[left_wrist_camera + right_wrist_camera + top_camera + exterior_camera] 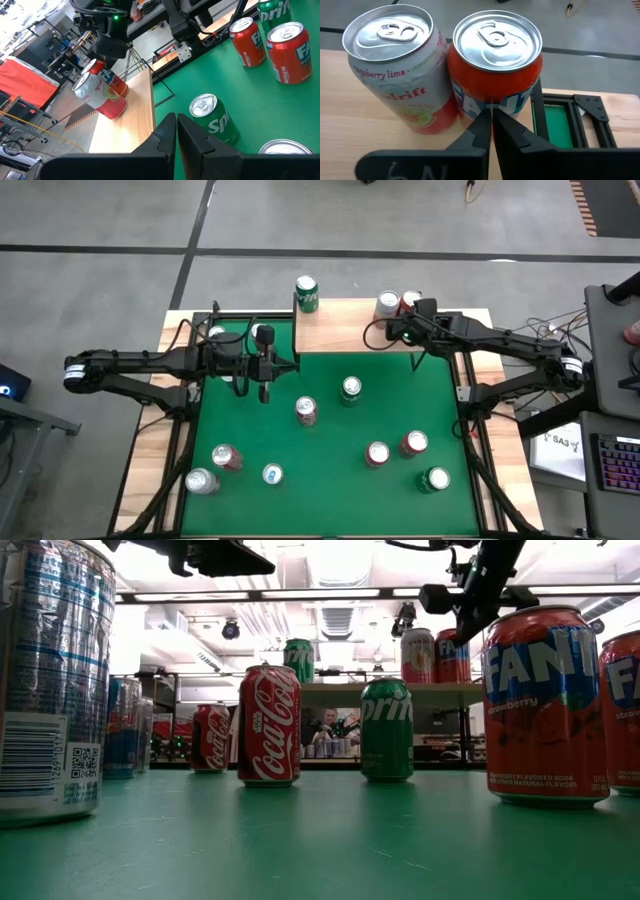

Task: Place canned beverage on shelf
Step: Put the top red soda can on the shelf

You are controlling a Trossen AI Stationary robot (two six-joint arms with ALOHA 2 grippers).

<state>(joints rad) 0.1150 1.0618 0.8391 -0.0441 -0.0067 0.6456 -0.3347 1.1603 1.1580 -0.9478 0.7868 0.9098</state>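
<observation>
We note the shelf [340, 328], light wooden board at the surface's far edge; three upright cans on it: green [306, 293], pale raspberry-lime [387, 305], red Fanta [409, 301].

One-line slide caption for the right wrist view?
Right gripper, shut and empty, hovers before a raspberry lime can and a red Fanta can standing side by side on the shelf.

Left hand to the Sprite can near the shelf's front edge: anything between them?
Nothing visible. The left hand, shut, hovers over bare green felt, and the Sprite can stands to its right with a clear gap; the nearest other can stands nearer the table's front.
</observation>
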